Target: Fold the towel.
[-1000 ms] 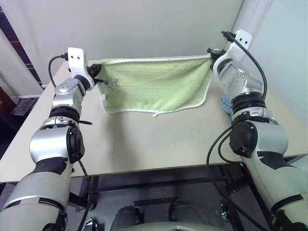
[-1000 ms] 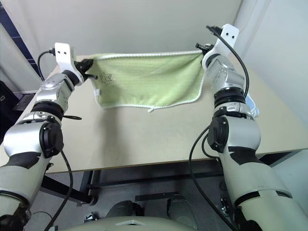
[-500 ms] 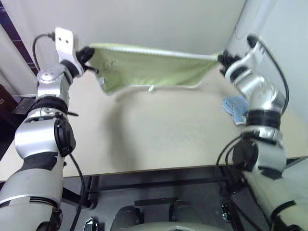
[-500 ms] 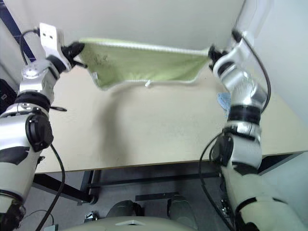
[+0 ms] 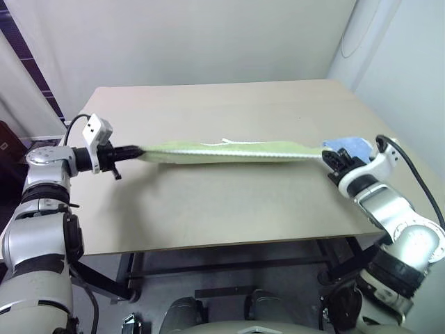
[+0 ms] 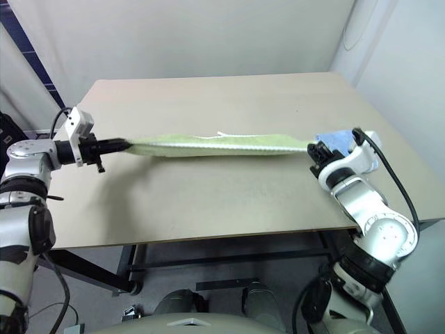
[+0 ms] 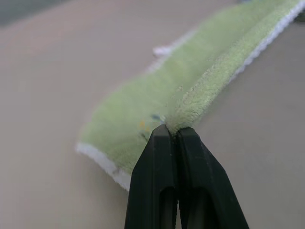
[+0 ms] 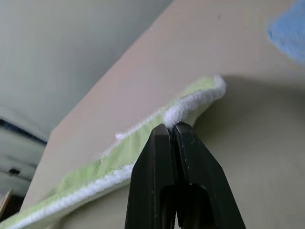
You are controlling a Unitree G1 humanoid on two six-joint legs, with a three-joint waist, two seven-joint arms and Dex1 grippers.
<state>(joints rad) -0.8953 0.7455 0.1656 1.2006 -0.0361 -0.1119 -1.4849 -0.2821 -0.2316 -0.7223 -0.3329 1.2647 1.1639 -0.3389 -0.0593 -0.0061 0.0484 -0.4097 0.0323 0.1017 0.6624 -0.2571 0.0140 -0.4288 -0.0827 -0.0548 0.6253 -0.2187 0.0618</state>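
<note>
The towel (image 5: 229,150), light green with thin white edging, is stretched into a long narrow band low over the middle of the table, running left to right. My left gripper (image 5: 133,150) is shut on its left end, and the wrist view shows the black fingers (image 7: 162,157) pinching the green terry (image 7: 190,90). At the other end my right gripper (image 5: 329,157) is shut on the towel's white-edged corner (image 8: 190,102). Both grippers hold their ends near the table's sides.
The beige table (image 5: 229,202) carries a small light-blue cloth (image 5: 350,147) at the right edge, just behind my right gripper. A pale wall stands behind the table, and its front edge runs close to my arms.
Both arms came down and back toward me. The towel, which hung upright as a wide sheet at the table's far side, is now pulled into a flat low band over the table's middle.
</note>
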